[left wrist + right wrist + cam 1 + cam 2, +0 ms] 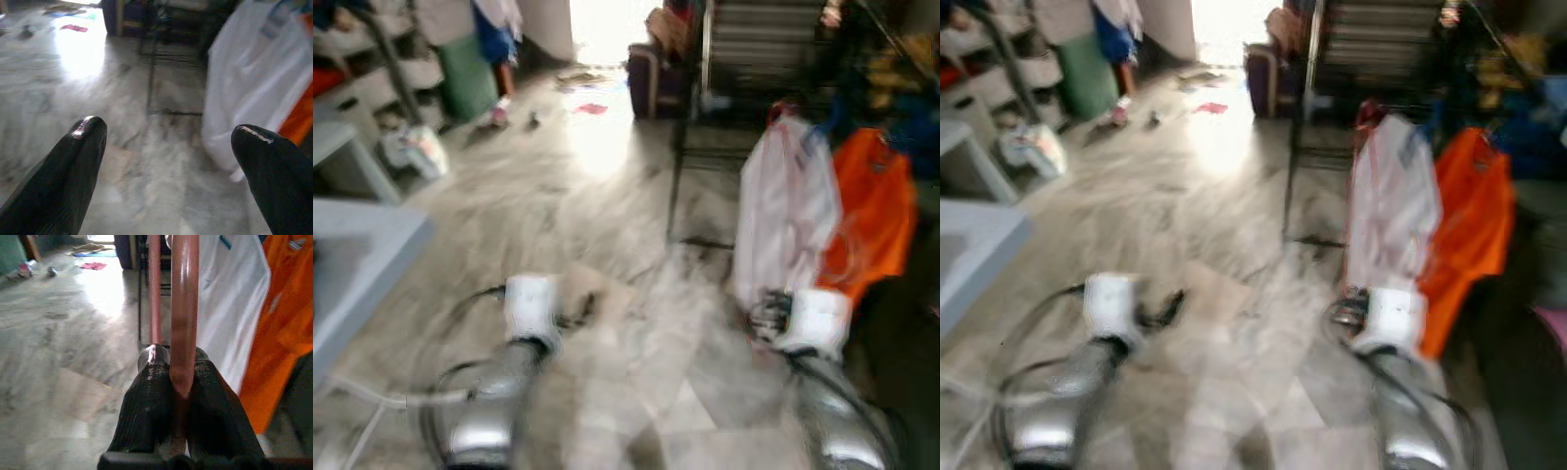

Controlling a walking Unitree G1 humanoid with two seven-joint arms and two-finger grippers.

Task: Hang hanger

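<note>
My right gripper point(178, 377) is shut on the lower bar of a reddish-pink hanger point(185, 308). A white garment point(786, 211) hangs behind that hanger, at the right of the blurred head views. Just beyond it an orange garment point(871, 211) hangs by a dark metal rack point(690, 127). The right gripper point(769, 313) sits at the white garment's lower edge. My left gripper point(168, 134) is open with nothing between its fingers, held out low over the marble floor point(607, 225), left of the garments.
A grey table point(362, 245) stands at the near left, with shelves and a white plastic bag point(416, 147) behind it. A green bin point(465, 73) and a dark purple suitcase point(651, 78) stand at the back. Bars run across the rack.
</note>
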